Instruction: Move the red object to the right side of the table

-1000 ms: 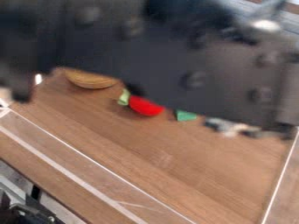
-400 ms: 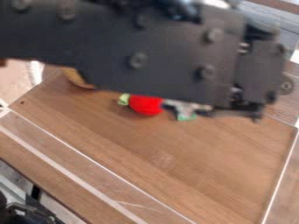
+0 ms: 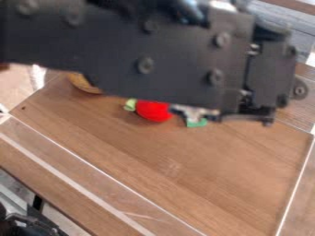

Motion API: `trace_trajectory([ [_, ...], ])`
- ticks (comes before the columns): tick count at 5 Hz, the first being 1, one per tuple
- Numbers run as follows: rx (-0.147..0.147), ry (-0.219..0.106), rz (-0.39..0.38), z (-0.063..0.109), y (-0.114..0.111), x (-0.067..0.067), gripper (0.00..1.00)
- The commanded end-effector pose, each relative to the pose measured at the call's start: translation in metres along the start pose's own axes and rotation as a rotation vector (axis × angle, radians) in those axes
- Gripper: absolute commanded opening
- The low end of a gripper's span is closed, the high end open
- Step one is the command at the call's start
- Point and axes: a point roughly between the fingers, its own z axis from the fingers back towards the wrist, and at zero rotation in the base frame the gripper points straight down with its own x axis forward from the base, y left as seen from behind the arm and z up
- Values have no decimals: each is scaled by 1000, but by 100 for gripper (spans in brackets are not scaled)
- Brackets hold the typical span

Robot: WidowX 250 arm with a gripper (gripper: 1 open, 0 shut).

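The red object [image 3: 153,111] is a small round toy fruit with a light green leafy end [image 3: 129,105]. It lies on the brown table [image 3: 172,175] near the far edge, about mid-width. The black robot arm [image 3: 147,51] fills the top of the view and hangs just above and behind the red object. Its blurred right end [image 3: 264,97] reaches toward the far right. I cannot make out the gripper's fingers, so its state is unclear. Nothing visibly holds the red object.
A wooden bowl [image 3: 84,83] peeks out at the far left under the arm. A small green block [image 3: 194,122] lies just right of the red object. Low clear acrylic walls [image 3: 74,175] edge the table in front and on the right.
The arm's black bulk still fills the top of the view but now covers a little less of the far side. The red object lies where it was.
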Motion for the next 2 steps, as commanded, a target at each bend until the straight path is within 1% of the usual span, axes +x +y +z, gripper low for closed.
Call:
trace_trajectory([
  [1, -23, -28, -32, 1, -6, 7, 0],
  [2, -23, -26, -66, 4, -9, 7, 0],
])
